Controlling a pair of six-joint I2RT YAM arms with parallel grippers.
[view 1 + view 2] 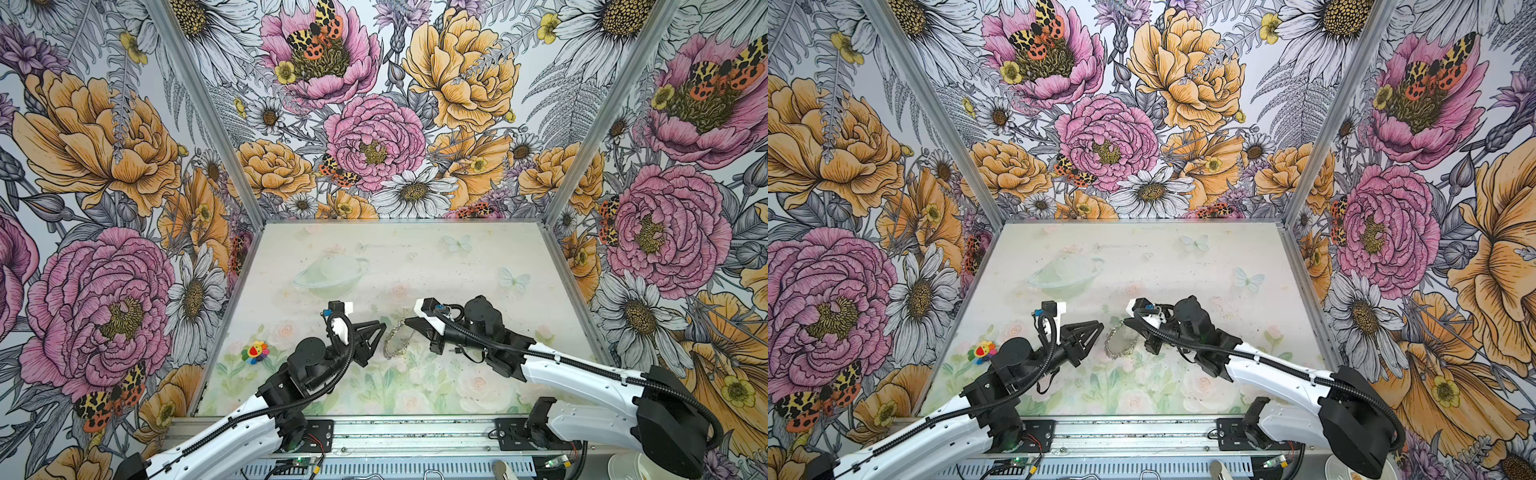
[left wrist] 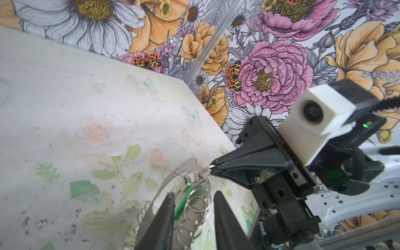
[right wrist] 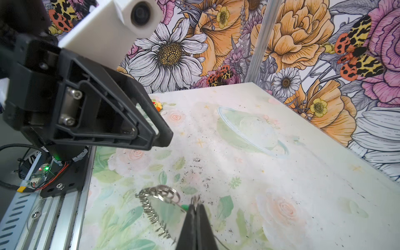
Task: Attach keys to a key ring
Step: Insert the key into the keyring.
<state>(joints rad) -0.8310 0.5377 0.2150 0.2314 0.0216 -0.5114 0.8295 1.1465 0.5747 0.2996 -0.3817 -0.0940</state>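
The key ring, a grey horseshoe plate edged with silver wire rings, is tilted up off the table between the two arms. My right gripper is shut on one small wire ring at the plate's end, also seen in the left wrist view. My left gripper is open, its fingers still short of a cluster of rings. A green key tag hangs among those rings. I cannot make out the key's dark metal part.
A small rainbow flower toy lies on the table to the left of the left arm. Floral walls enclose the table on three sides. An aluminium rail with the arm bases runs along the front edge.
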